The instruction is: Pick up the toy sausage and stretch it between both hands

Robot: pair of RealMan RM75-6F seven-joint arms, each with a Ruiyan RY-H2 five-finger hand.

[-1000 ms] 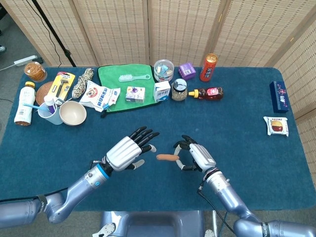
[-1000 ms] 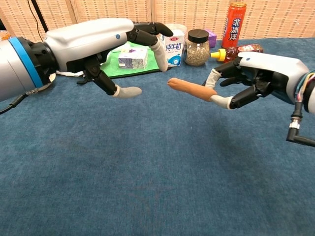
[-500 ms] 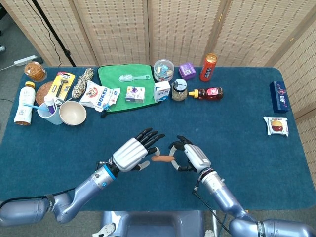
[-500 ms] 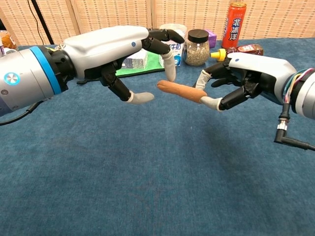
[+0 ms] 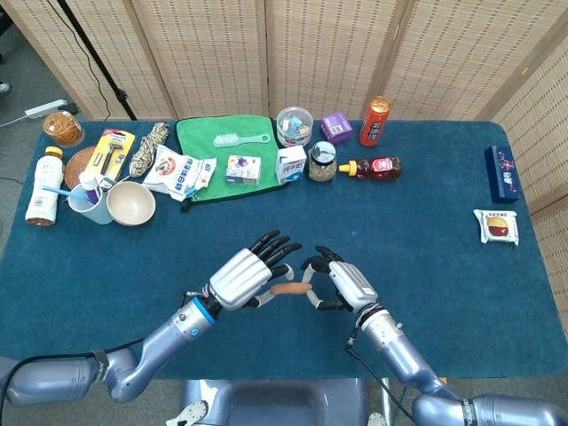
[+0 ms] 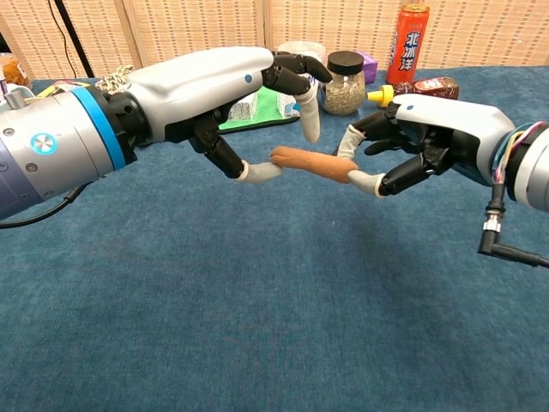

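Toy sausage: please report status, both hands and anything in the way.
Right hand pinches orange-brown toy sausage, lifted off table. Left hand open, thumb tip at free end, no grip yet. Nothing else between hands.

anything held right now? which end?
The right hand pinches the toy sausage by its right end, above the table. The left hand has its thumb at the other end, not yet gripping.

Left hand point(image 6: 214, 94) closes the gap to the sausage point(image 6: 310, 164); its thumb now touches the free end.
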